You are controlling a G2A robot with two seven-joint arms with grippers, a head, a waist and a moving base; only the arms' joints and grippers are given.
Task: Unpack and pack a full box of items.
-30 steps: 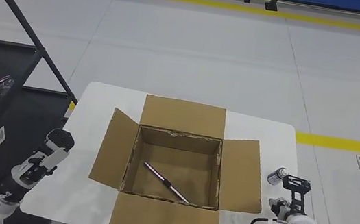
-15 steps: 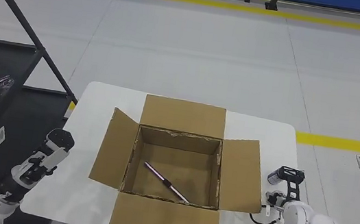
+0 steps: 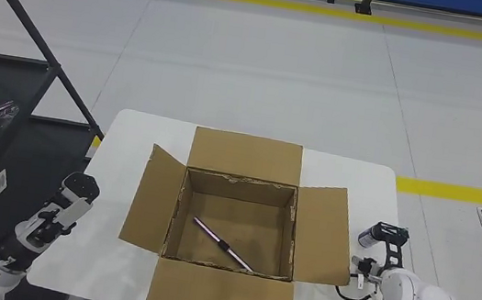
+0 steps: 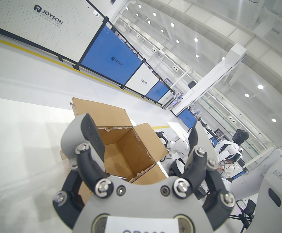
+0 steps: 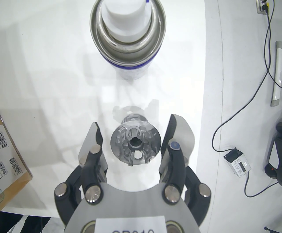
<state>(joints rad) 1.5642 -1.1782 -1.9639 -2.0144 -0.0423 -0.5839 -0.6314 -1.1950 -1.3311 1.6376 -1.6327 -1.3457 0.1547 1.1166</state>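
1. Top view, middle of the frame: cardboard box [image 3: 246, 156] standing on the white bench [image 3: 134, 149], all four flaps folded outward, top fully open.
2. On the floor of the box: one thin dark rod [image 3: 221, 243], lying slantwise. Nothing else to be seen inside, though a strip of the floor hidden behind the near wall.
3. Toward the right edge of the frame, just beside the right flap: spray can [image 3: 369, 235] upright on the bench, with the right hand [image 3: 385, 240] close next to it.
4. Right wrist view: right hand pointing down at the bench, fingers [image 5: 177, 130] apart, one on each side of a small flanged metal part [image 5: 134, 144] standing on the bench. Narrow gap visible on both sides, so apparently not clamped on it. Spray can near the part, not touching it.
5. Left hand [image 3: 78, 190] in the lower left of the top view, at the left edge of the bench, well apart from the box. In the left wrist view: fingers spread wide, nothing between them, directed toward the open box.
6. Progress, as a judgement only: unpacking probably almost done, with the can and the metal part already out on the bench and the rod left in the box. Packing back apparently not begun. Equally possible: metal part about to be picked for packing; not to be decided from these pictures.
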